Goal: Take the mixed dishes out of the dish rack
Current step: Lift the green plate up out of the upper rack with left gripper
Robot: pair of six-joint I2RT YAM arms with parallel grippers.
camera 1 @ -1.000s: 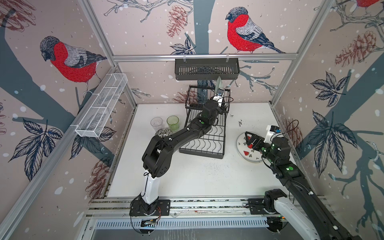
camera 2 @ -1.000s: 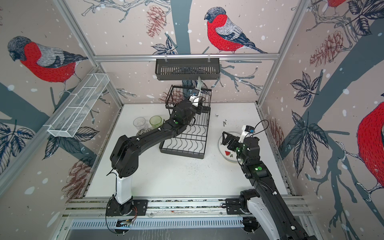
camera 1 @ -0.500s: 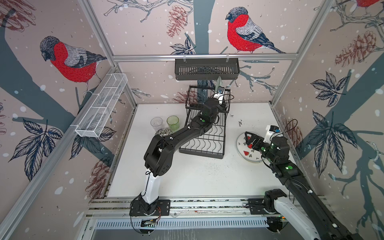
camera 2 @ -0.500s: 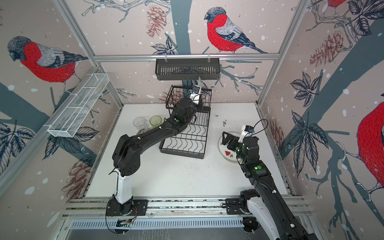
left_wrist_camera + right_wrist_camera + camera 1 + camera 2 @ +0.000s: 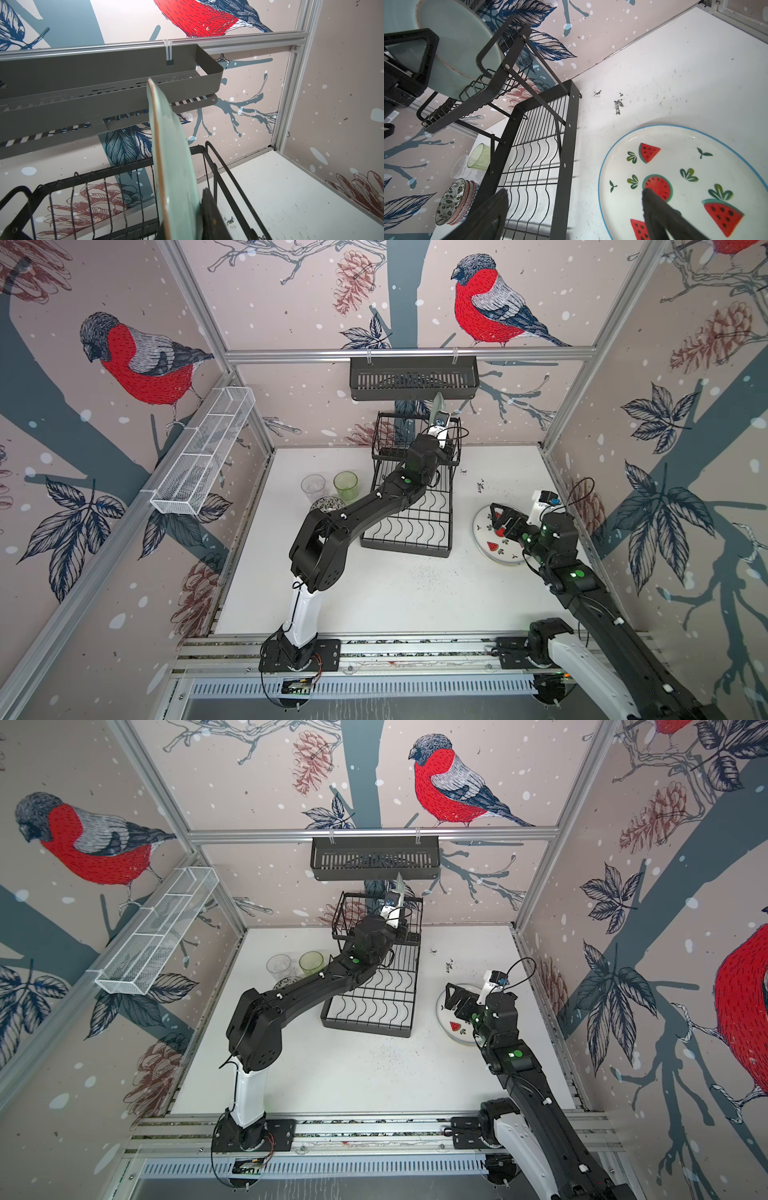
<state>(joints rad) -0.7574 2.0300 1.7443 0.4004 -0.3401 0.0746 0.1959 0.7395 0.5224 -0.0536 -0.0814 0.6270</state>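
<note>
Closing just now, the left fingers [image 5: 216, 220] pinch the pale green plate [image 5: 174, 155] standing between them in the raised slots of the dish rack [image 5: 571, 128], seemingly the last dish to lift out, while the right fingers [image 5: 660, 216] hang spread over the watermelon plate [image 5: 675, 158]

Black wall basket [image 5: 413, 377] hangs close over green plate [image 5: 174, 158] rim, tight headroom. Open table [image 5: 395, 593] between dish rack [image 5: 405, 549] and watermelon plate [image 5: 482, 531].

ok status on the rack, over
Left gripper shut on green plate, upright in raised slots of the rack. Right gripper open over watermelon plate on the table. Wall basket close above green plate; may block a straight lift.
</note>
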